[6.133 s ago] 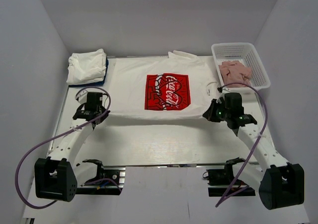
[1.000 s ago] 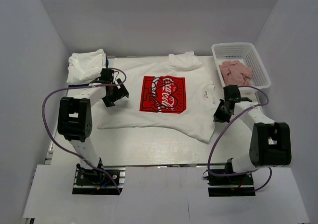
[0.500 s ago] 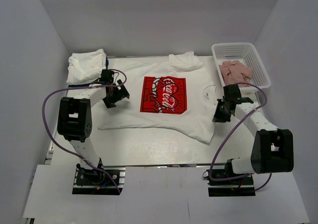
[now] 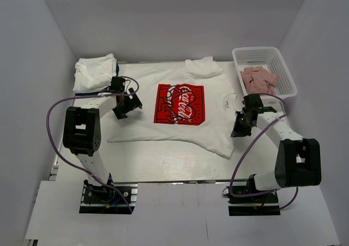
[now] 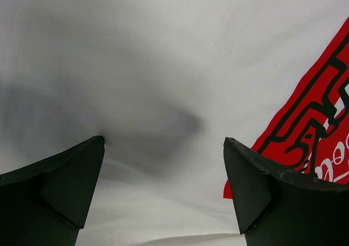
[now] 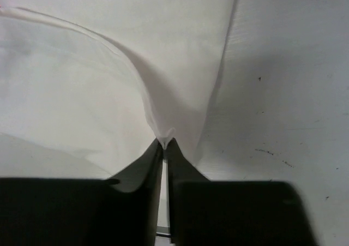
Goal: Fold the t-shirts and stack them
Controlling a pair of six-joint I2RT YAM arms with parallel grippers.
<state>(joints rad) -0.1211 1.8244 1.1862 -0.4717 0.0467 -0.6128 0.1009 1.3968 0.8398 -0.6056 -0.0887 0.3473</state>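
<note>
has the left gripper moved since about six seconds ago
Yes. The left gripper moved farther up the table and rightward, ending open over the printed t-shirt, nearer the folded white bundle.

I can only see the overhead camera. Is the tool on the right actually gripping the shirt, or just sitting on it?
Observer: Gripping. Its wrist camera shows the right tool nearly closed, with a small peak of the t-shirt pinched between its tips.
Operator: And the one on the left?
Observer: Its wrist camera shows the left tool wide open over the t-shirt, near the edge of the red print, with nothing caught in it.
</note>
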